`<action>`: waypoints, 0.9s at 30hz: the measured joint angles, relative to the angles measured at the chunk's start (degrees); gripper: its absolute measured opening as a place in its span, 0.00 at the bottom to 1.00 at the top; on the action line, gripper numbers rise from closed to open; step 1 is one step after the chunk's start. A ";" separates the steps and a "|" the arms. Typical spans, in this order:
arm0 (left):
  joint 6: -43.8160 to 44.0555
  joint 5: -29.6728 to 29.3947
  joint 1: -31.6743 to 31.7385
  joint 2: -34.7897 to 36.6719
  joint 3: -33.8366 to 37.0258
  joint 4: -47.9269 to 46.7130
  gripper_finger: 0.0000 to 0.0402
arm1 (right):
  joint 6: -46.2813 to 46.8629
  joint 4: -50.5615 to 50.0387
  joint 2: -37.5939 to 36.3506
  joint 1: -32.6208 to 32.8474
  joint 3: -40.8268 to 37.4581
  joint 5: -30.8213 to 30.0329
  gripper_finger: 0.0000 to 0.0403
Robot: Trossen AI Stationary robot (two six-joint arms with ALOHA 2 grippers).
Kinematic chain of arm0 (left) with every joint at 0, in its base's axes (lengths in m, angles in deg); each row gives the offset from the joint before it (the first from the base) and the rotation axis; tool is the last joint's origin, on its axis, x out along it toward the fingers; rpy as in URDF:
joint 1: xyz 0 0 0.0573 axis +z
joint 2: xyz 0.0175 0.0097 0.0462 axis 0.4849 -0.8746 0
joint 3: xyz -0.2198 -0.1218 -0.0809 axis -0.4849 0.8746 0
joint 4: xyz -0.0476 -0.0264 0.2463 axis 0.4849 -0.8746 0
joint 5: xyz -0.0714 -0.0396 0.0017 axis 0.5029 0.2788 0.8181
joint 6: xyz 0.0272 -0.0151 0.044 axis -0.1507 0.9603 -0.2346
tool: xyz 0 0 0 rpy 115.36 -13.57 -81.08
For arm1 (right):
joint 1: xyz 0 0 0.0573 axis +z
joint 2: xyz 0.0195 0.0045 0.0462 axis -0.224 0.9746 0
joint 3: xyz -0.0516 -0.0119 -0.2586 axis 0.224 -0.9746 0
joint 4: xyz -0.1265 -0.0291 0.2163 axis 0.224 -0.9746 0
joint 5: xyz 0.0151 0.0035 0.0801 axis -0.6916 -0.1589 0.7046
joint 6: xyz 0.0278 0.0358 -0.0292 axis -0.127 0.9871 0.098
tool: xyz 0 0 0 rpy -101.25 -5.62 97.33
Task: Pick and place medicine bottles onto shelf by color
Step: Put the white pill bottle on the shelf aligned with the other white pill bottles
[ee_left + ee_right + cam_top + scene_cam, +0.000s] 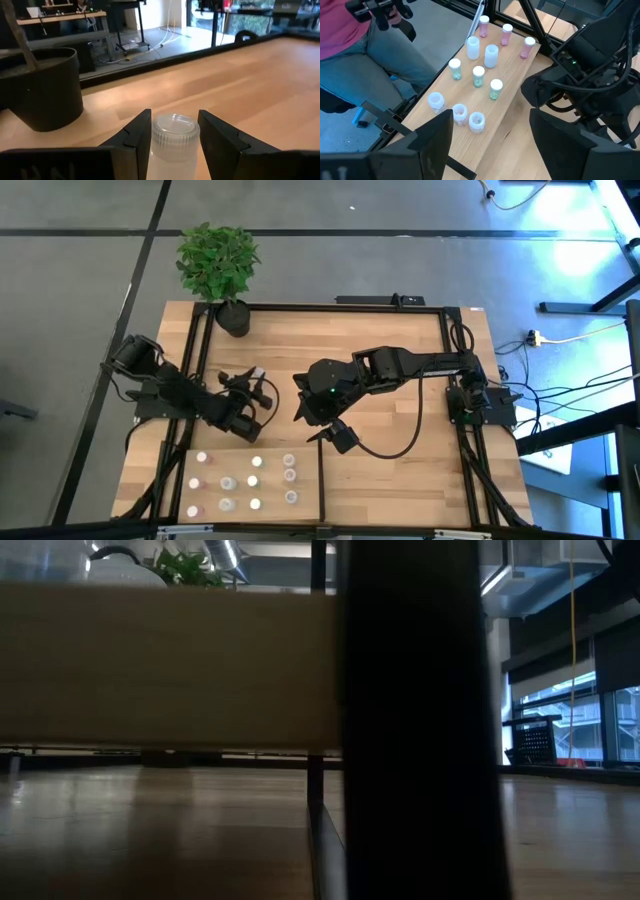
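My left gripper (254,386) is at the table's left middle, in front of the black plant pot (235,318), and is shut on a whitish medicine bottle (175,142) with a clear ribbed lid. Several more medicine bottles (252,480), with white or pinkish tops, stand upright on the light-wood shelf (272,480) at the near left. They also show in the right wrist view as a cluster of bottles (485,55). My right gripper (335,432) hangs open above the table's middle, right of the shelf, with nothing between its fingers (437,135). My left gripper pinches the bottle's round body (156,150) just below the lid, one finger on each side. The fingers come at it nearly level. The bottle stands upright between them, lid up. Its lower end is out of the picture, so whether it rests on the table cannot be told.
Black rails frame the tabletop, and a short black divider bar (320,480) bounds the shelf on its right. The plant pot (42,90) stands close ahead of my left gripper. A seated person (350,45) is beyond the table's edge near the shelf.
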 joint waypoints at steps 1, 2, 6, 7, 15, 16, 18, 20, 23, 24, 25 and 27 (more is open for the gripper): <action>-0.63 0.62 0.00 0.00 0.00 0.02 0.33 | -0.01 0.00 0.00 0.02 0.00 -0.01 0.66; -1.05 1.15 0.00 0.00 0.00 0.02 0.33 | -0.01 0.00 0.00 0.01 0.00 0.00 0.66; -2.42 2.41 0.07 0.00 0.00 0.18 0.33 | -0.02 0.00 0.00 0.00 0.00 0.00 0.66; -2.42 2.65 0.07 0.00 0.00 0.17 0.33 | 0.00 0.00 0.00 0.00 0.00 0.00 0.66; -2.40 3.67 0.07 -2.48 -0.03 1.71 0.33 | -0.07 0.00 0.00 0.01 0.00 0.00 0.66; -2.40 3.76 0.07 -2.96 -0.04 2.12 0.33 | -0.10 0.00 0.00 0.01 0.00 -0.03 0.66; -2.38 3.75 0.07 -3.77 -0.04 3.04 0.33 | -0.48 0.09 0.00 -0.11 0.00 -1.57 0.66; -2.38 3.75 0.07 -4.21 -0.04 3.18 0.33 | -0.05 0.11 0.00 -0.21 0.00 -5.74 0.66; -2.41 3.37 0.07 -4.37 -0.04 3.31 0.33 | 0.06 0.47 0.45 -0.28 0.07 -16.22 0.66; -2.41 3.07 0.07 -4.37 -0.04 3.37 0.33 | 0.28 0.57 0.69 -0.28 0.07 -20.06 0.66; -2.38 2.81 0.07 -4.37 -0.04 3.36 0.33 | 0.94 0.42 1.09 -0.28 0.07 -23.81 0.66; -2.40 2.55 0.07 -4.37 -0.04 3.39 0.33 | 2.95 0.38 1.80 -0.61 0.04 -29.70 0.66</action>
